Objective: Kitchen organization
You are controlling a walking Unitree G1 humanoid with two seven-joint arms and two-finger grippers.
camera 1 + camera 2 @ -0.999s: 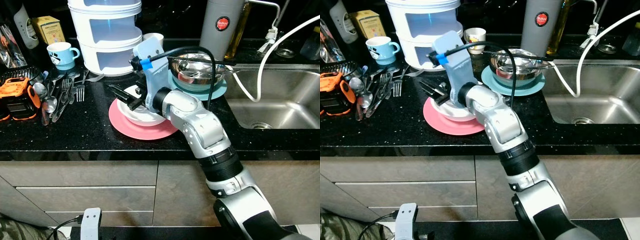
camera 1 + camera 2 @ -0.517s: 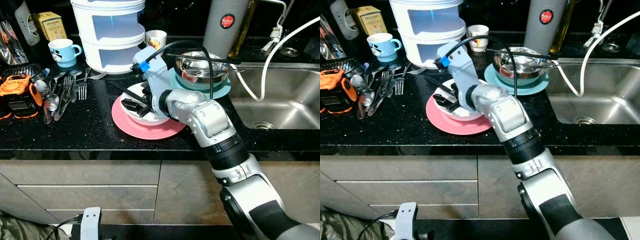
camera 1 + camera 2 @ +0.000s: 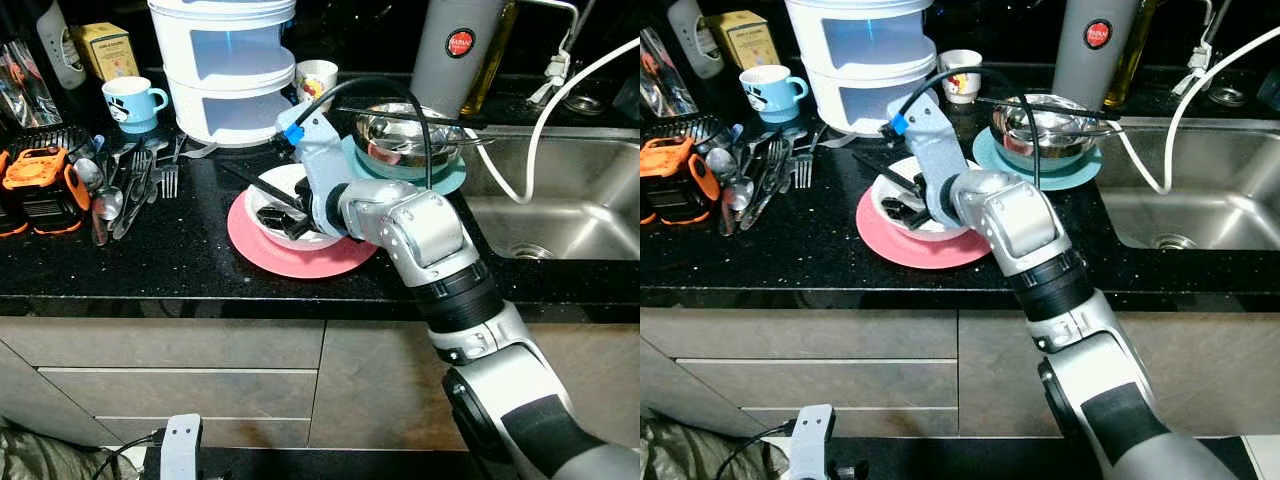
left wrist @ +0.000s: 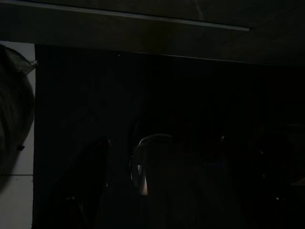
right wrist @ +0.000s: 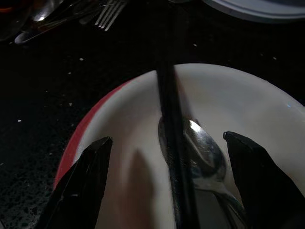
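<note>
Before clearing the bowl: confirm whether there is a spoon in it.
Yes. A metal spoon lies in the white bowl, between the right pincer's open fingers.

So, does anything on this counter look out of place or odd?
Yes. Loose forks and spoons lie scattered on the black counter beside an orange device. A spoon and a black stick lie in the white bowl, where the right tool hangs open.

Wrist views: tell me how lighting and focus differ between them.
Left wrist view: almost black, only faint outlines under the counter, nothing sharp. Right wrist view: brighter, the bowl lit, a glint on the spoon, the black stick and the fingers dark and soft-edged, the counter in shade.
</note>
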